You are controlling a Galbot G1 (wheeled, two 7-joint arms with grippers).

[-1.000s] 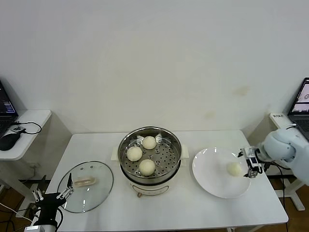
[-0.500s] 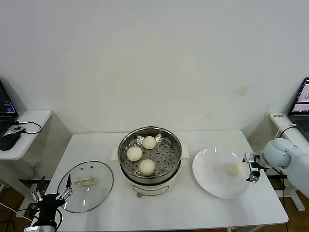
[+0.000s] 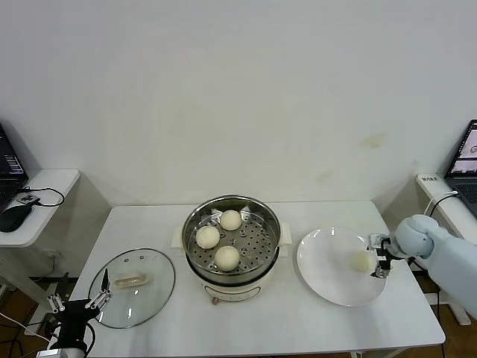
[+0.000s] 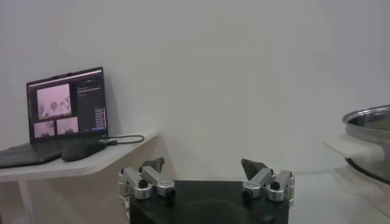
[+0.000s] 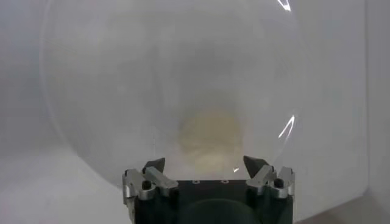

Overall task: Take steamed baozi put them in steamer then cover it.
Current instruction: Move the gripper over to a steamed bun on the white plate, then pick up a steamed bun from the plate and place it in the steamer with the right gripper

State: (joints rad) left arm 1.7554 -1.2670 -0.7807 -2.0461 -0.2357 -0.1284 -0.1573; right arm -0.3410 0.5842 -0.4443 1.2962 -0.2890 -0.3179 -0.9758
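Three steamed baozi (image 3: 227,256) sit on the perforated tray inside the steamer (image 3: 232,247), the stainless pot at the centre of the white worktop (image 3: 298,328). The fourth baozi (image 3: 362,261) lies on the white plate (image 3: 328,280) just beside the steamer, on the side of the robot's right arm, so the loading step looks three-quarters done.

The right end effector (image 3: 378,259) is down at the far rim of the plate from the steamer, right against that last bun. From the right wrist camera its fingers (image 5: 154,167) stand apart, with the bun (image 5: 210,139) lying ahead between them and no clear sign of a squeeze; it appears lined up for a pinch, not yet gripping.

The glass lid (image 3: 133,287) with its cream handle rests flat on the worktop on the other side of the steamer, so the pot is uncovered. The left end effector (image 3: 80,302) hangs low at the worktop's edge next to the lid, its fingers (image 4: 150,165) spread and empty.

Left to do, by this reckoning: lift the last bun, carry it across to the steamer tray, then set the lid on top.
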